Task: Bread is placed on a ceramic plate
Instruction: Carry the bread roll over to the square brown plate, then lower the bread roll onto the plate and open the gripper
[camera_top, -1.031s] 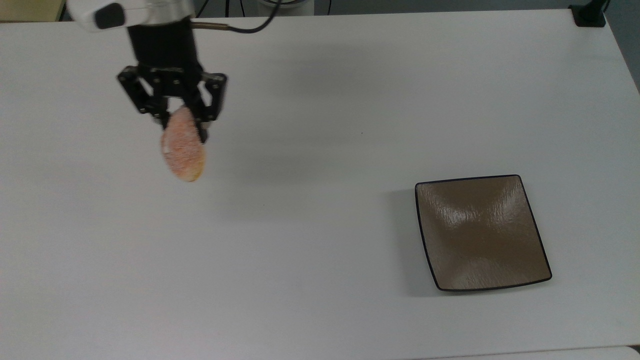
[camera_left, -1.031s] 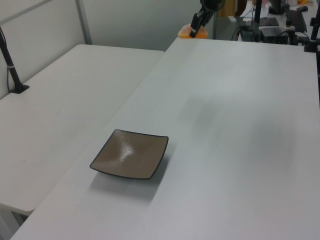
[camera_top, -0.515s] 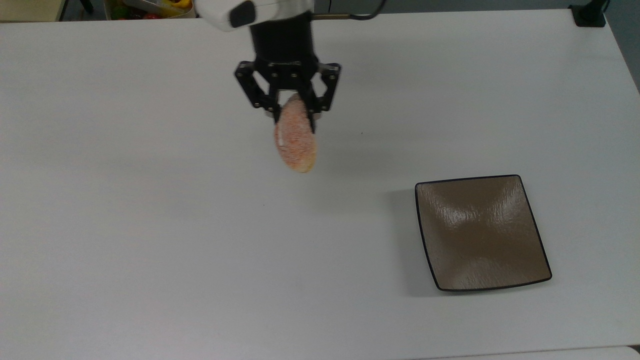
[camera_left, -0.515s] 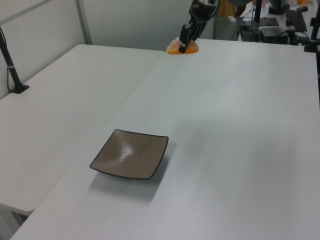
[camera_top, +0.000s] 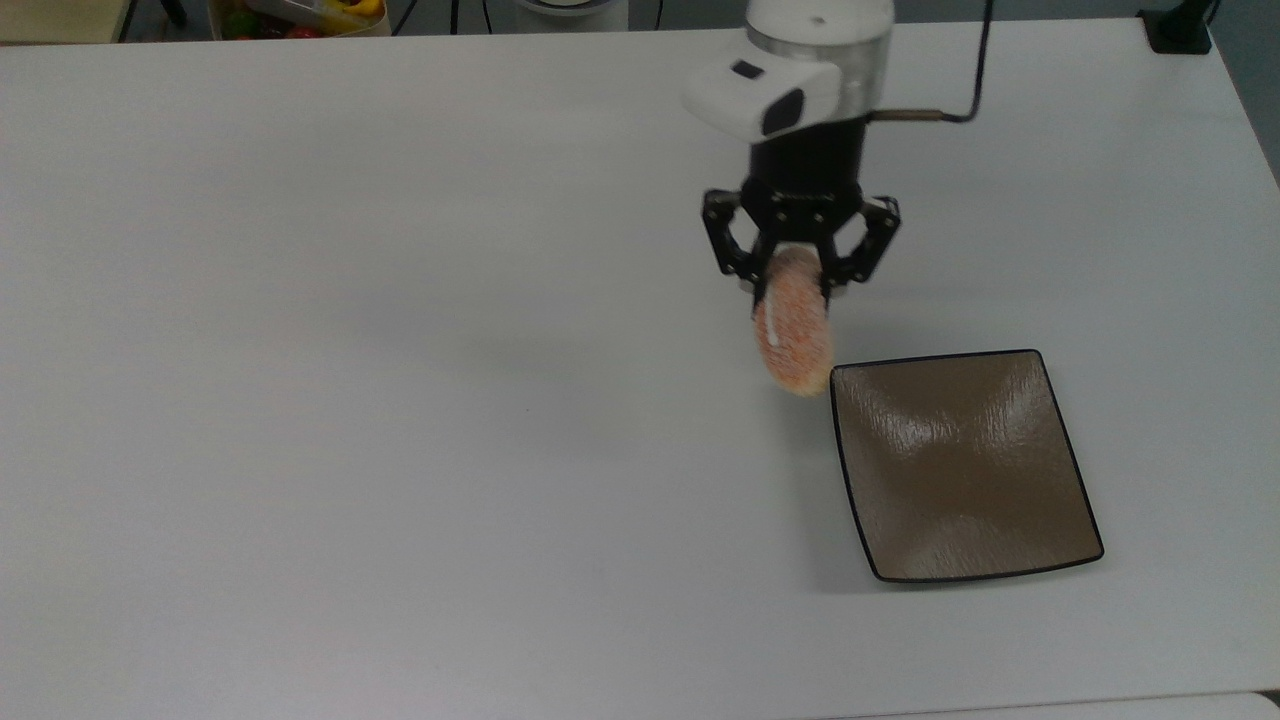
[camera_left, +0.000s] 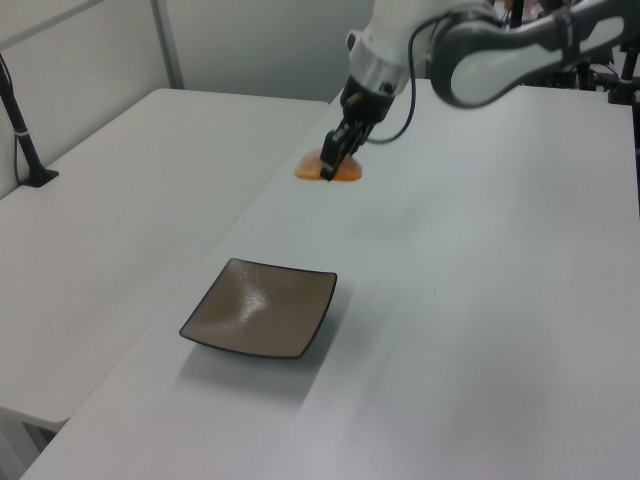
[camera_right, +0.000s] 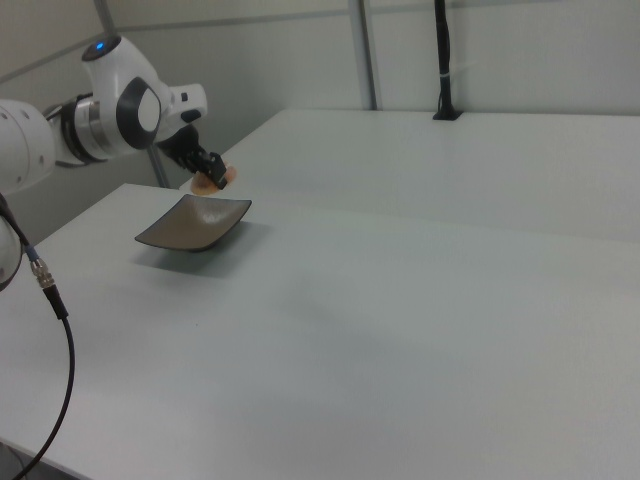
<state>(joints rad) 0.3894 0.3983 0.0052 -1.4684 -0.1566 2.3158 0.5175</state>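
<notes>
White table (camera_top: 400, 400); pincer (camera_top: 797, 285) clamps bread (camera_top: 795, 335) beside ceramic plate (camera_top: 965, 465).

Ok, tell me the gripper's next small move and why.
Probably carry on toward the top view's lower right before lowering. The gripper is shut on the bun, which hangs off the table beside the square brown plate's upper-left corner, not over its middle.

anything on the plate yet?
No. The plate shows only its bare brown surface. The bread hangs in the gripper, beside the plate's corner in the top view. Nothing covers the plate.
</notes>
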